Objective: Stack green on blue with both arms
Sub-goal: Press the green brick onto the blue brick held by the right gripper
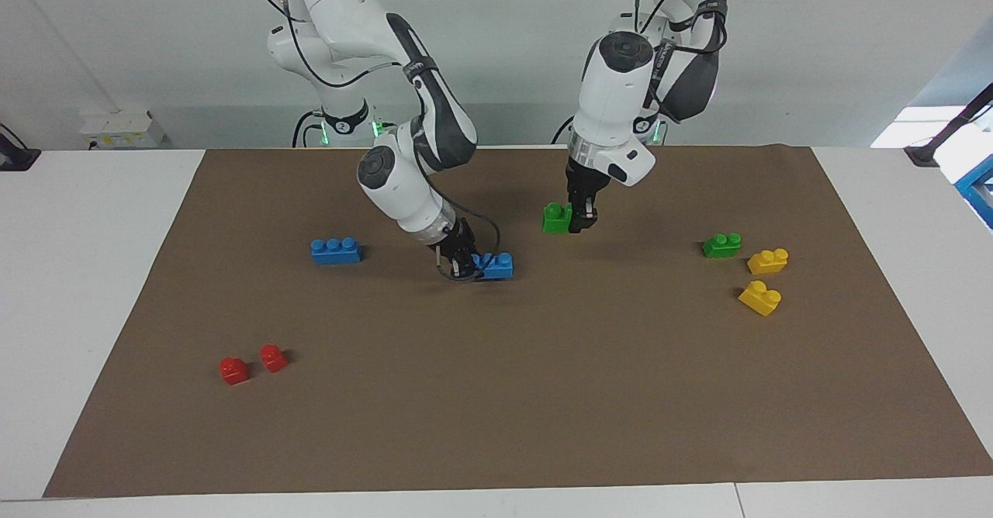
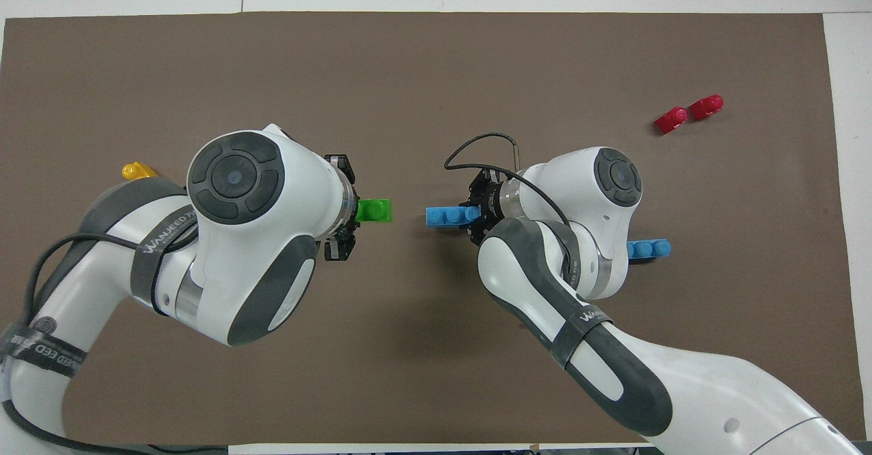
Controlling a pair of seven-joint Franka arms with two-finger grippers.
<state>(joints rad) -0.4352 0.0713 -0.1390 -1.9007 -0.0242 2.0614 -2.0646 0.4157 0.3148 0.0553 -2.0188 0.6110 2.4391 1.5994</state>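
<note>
In the facing view, your left gripper [image 1: 578, 219] was clamped on the green brick [image 1: 556, 218], held in the air at upper centre of the frame. Your right gripper [image 1: 464, 264] had closed on one end of the blue brick [image 1: 496, 265], low at the brown mat [image 1: 496, 394], just below centre. Bare mat lay between the two.

In the overhead view, the green brick [image 2: 374, 210] and blue brick [image 2: 447, 217] faced each other mid-frame, near but apart. The spare blue brick [image 2: 648, 248] sat at the right.
</note>
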